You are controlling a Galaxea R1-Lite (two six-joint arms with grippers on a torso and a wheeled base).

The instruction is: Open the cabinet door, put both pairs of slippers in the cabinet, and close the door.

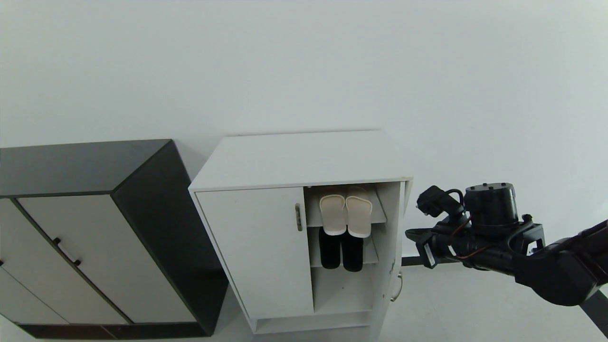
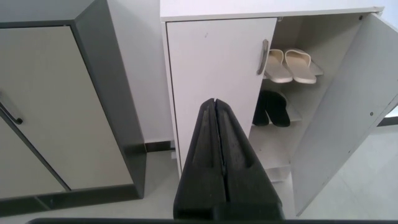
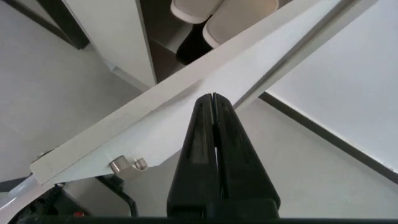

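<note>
1. Hovering low in front of the furniture: left gripper (image 2: 215,102), fingers pressed together with nothing between them, pointing towards the cabinet's closed door (image 2: 217,81).
2. Right gripper (image 3: 213,99), out to the right of the cabinet, fingers likewise clenched and empty. Its tip sits just at the outer face of the open door (image 3: 124,143); whether it touches cannot be told.
3. Open door, right-hand leaf, swung well out from the front; seen edge-on from the head view. One handle (image 3: 127,164) on its outer face, near the free edge.
4. White slippers (image 1: 346,213), one pair, side by side on the top shelf, heels hanging over the shelf's front edge.
5. Black slippers (image 1: 340,249), one pair, side by side on the middle shelf directly below the white pair. The lowest compartment holds nothing.
6. Cabinet (image 1: 294,159), white, two doors, standing on the floor (image 1: 475,304) against the wall (image 1: 304,61).
7. Dark cabinet (image 1: 71,166), larger, just beside the white one on the left; no part in the task.
8. Progress, as judged: door opened, both pairs stowed. Remaining: swing the open door shut, most likely a push from the right gripper.
</note>
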